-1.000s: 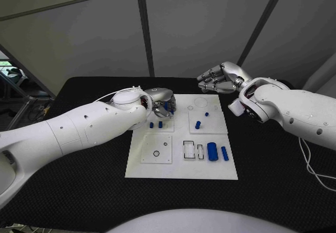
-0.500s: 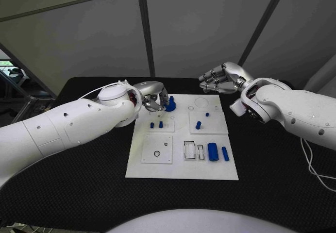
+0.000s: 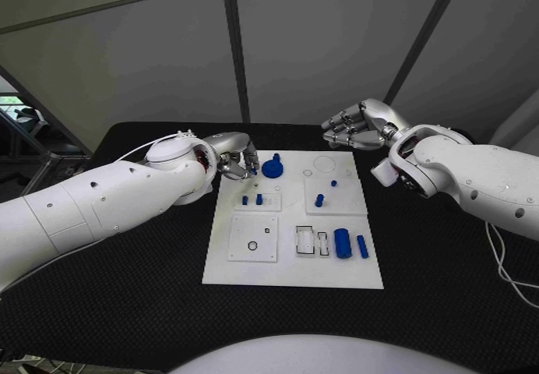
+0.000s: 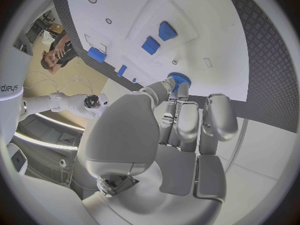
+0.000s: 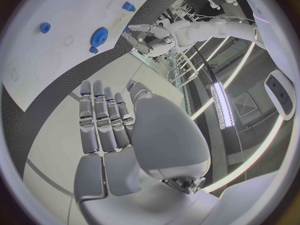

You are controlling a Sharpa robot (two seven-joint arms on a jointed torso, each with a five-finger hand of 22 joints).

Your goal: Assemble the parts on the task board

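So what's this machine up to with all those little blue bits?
It is assembling small blue parts on a white task board. The left robot hand is at the board's far edge beside a blue gear, fingertips close to it or touching. The right robot hand hovers beyond the board, holding nothing. Blue cylinders lie nearer.

The head view looks steeply down on the task board [image 3: 292,226]; each wrist view peers close past its own hand, and all seemingly share the board's far end.
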